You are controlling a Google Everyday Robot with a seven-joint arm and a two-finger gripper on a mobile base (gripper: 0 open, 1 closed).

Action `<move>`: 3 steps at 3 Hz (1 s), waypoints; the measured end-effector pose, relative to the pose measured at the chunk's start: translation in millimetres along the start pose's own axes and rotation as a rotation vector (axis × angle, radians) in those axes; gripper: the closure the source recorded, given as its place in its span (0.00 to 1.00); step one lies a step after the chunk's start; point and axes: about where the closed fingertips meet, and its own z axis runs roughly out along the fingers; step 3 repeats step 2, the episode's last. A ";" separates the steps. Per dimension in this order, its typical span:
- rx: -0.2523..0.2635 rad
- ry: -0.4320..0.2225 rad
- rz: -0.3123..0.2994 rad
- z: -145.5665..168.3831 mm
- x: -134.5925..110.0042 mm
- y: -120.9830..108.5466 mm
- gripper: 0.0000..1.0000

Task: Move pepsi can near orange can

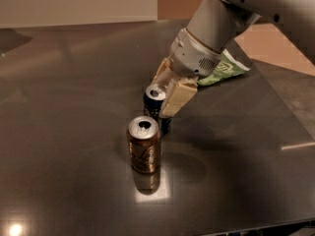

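The pepsi can (pixel 154 102), dark blue with a silver top, stands upright on the dark table (pixel 74 107). It is just behind and to the right of the orange can (pixel 144 149), almost touching it. The orange can is coppery brown with pale script and also stands upright. My gripper (pixel 159 101) reaches down from the upper right. Its cream fingers (pixel 176 98) straddle the pepsi can, one in front on the right and one behind on the left, opening at its sides.
A green and white chip bag (pixel 225 70) lies behind my arm at the back right. The table's right edge (pixel 275 90) runs diagonally past the bag. A bright light reflection (pixel 147 183) sits under the orange can.
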 end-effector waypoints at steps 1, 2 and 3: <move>0.006 -0.002 -0.002 0.8 -1.7 -1.7 0.00; 0.006 -0.002 -0.002 0.8 -1.7 -1.7 0.00; 0.006 -0.002 -0.002 0.8 -1.7 -1.7 0.00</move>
